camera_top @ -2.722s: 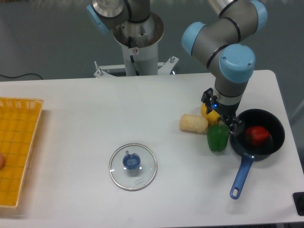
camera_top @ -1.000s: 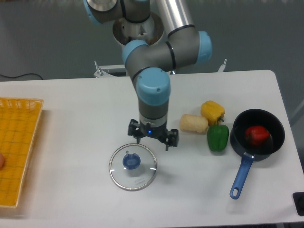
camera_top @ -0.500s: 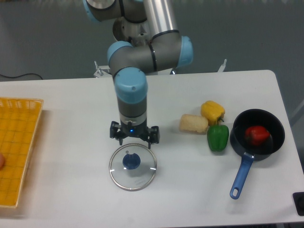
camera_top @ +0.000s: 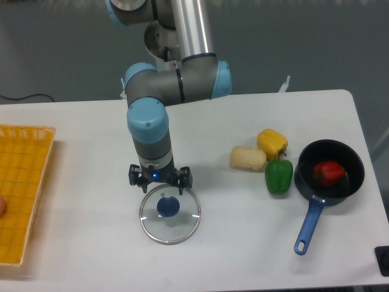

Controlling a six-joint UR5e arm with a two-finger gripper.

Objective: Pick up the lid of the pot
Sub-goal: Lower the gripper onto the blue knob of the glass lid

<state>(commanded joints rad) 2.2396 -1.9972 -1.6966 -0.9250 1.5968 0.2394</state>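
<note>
The yellow crate (camera_top: 24,164) was cut off at left. The gripper (camera_top: 160,185) had its fingers apart. The pot lid (camera_top: 173,229) looked round and clear, with a blue knob (camera_top: 168,207).

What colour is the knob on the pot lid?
The knob is dark blue, and it shows best in the camera view.

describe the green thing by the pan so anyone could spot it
Find the round black frying pan with the blue handle. Left of its rim in the picture lies a dark green pepper-like piece. Beside a lumpy yellow piece and a rounded tan chunk, it alone is green.
</note>
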